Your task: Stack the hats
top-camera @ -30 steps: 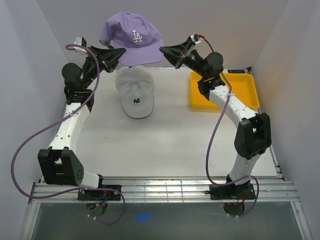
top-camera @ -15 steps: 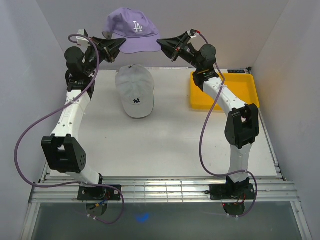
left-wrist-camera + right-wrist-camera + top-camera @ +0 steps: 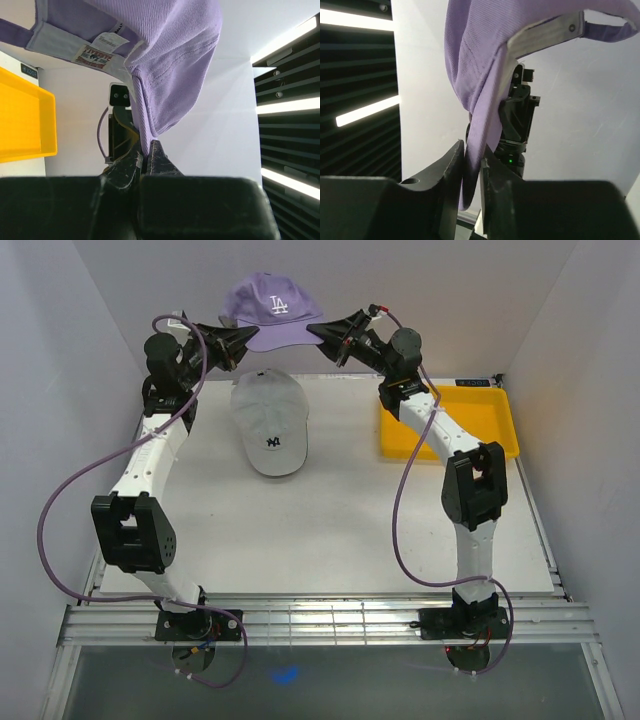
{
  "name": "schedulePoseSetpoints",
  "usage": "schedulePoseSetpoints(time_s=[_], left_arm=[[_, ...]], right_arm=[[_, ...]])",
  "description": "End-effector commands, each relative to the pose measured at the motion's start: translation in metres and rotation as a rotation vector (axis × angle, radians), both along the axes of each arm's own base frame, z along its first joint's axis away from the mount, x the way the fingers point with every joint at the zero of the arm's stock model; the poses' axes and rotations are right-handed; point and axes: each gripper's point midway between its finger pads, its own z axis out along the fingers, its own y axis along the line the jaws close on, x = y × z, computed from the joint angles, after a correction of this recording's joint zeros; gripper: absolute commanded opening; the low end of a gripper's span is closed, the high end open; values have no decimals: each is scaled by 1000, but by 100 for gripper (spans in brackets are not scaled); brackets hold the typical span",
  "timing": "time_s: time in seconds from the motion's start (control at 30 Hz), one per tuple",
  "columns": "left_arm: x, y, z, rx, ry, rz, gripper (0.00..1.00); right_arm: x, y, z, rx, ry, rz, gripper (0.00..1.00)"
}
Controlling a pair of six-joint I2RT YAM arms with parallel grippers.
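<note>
A purple hat with a white logo hangs in the air above the far end of the table, stretched between both grippers. My left gripper is shut on its left edge; in the left wrist view the fabric is pinched between the fingertips of that gripper. My right gripper is at the hat's right edge. Its jaws stand a little apart, and the hat's rim hangs loosely between them. A white hat with a dark logo lies on the table below, brim toward me.
A yellow tray sits at the back right of the table and also shows in the left wrist view. White walls close in the left, right and back sides.
Both arms have moved the purple hat lower and farther back. The right gripper's jaws have parted from a shut grip on the rim. The white hat has not moved.
</note>
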Motion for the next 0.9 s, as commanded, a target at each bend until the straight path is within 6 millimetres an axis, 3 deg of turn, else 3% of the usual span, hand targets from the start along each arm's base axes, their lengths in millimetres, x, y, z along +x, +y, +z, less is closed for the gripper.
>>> schedulePoseSetpoints(time_s=[0.0,0.07,0.2,0.23,0.33,0.5,0.63,0.67,0.7,0.73,0.87], left_arm=[[-1,-11,-7,31,7,-44,0],[1,-13,-9,30,13,-61,0],[2,-15,-8,28,4,-85,30],[2,-16,-8,29,3,-87,43],[-4,-16,-10,29,-10,-90,55],[-17,-14,-13,16,-34,-89,59],[-20,-13,-14,2,-51,-84,57],[-20,-12,-13,-8,-50,-83,55],[-21,-13,-13,-10,-53,-85,44],[-22,-12,-10,-13,-63,-84,41],[-24,-12,-6,-15,-71,-82,33]], right_arm=[[-37,1,56,91,-155,64,22],[-33,2,56,107,-143,71,10],[-27,2,54,153,-119,54,8],[-26,1,54,159,-114,48,8],[-18,-2,50,208,-95,25,8],[-10,-10,50,285,-75,-11,8],[-5,-5,42,276,-65,-10,8],[-6,-4,39,271,-59,-5,8],[-6,-3,35,267,-52,-4,8],[-6,-4,33,266,-56,-8,8],[-3,2,12,248,-35,-2,8]])
